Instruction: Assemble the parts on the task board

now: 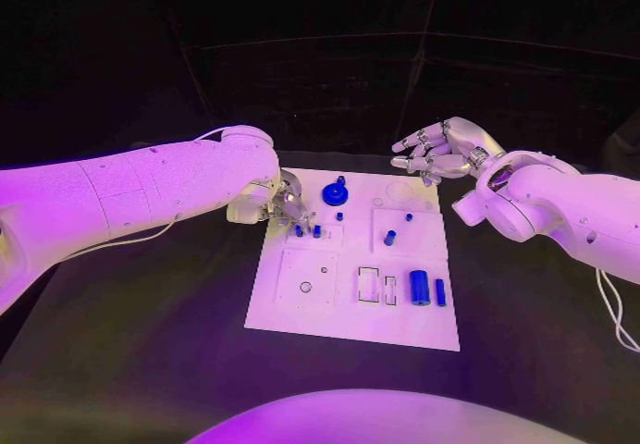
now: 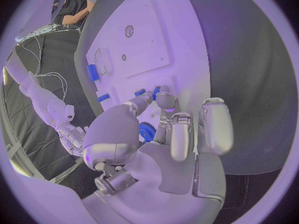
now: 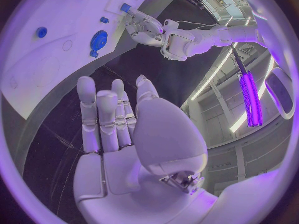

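The white task board (image 1: 304, 305) lies mid-table. My left hand (image 1: 283, 208) hovers low over its far left corner, thumb and a fingertip (image 2: 166, 100) reaching down to two small blue pegs (image 1: 299, 230) (image 2: 155, 90); whether a peg is pinched is hidden. A blue gear (image 1: 335, 194) (image 2: 147, 132) (image 3: 98, 40) sits just right of that hand. My right hand (image 1: 434, 153) (image 3: 115, 119) hangs in the air beyond the board's far right corner, fingers apart and empty. From the right wrist, my left hand (image 3: 146, 25) has a blue peg (image 3: 126, 7) at its fingertips.
A blue cylinder (image 1: 419, 287) and a thin blue bar (image 1: 439, 292) lie at the board's near right, beside two rectangular slots (image 1: 368, 284). Small blue pegs (image 1: 389, 238) (image 1: 408, 217) stand mid-board. A round hole (image 1: 305, 288) marks the near left panel. Black table (image 1: 147, 351) surrounds the board.
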